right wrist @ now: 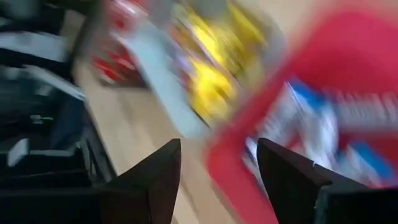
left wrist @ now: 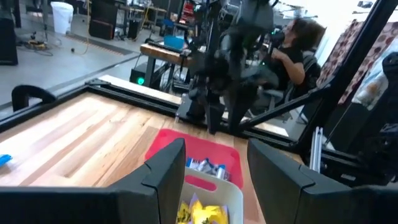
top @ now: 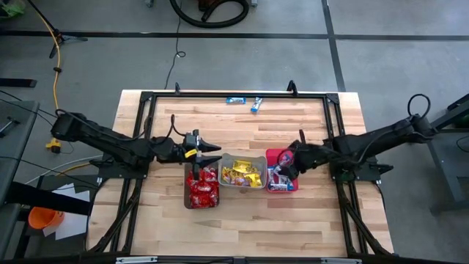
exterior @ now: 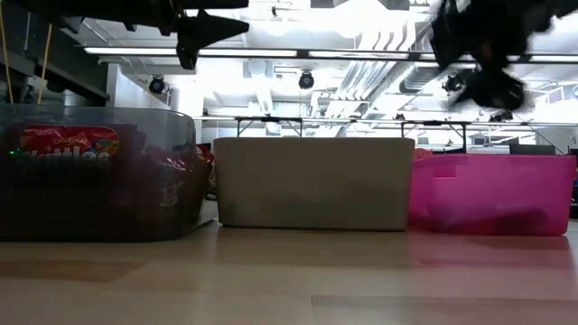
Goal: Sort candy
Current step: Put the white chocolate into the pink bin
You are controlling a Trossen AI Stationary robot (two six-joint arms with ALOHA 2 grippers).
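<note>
Across the table from above, you see three bins in a row between the two arms: a brown bin of red packets, a grey bin of yellow packets, and a pink bin of blue-and-white bars. That overhead view also shows you two more bars lying at the table's far edge, well apart from both grippers.

From table height you get the bin walls side by side instead, brown, grey, pink, with one red packet's label showing through the brown wall; the candy in the other two is hidden there.

Your left gripper hangs over the far end of the brown bin, with the red packets just below it. Its wrist camera shows the fingers spread apart with nothing between them, looking across yellow packets and bars toward the right arm, with a seated person beyond the table.

Your right gripper sits over the pink bin. Its wrist view is smeared, but you can make out the fingers standing apart and empty above the bin's rim, with bars just ahead in the bin and yellow packets beyond.
</note>
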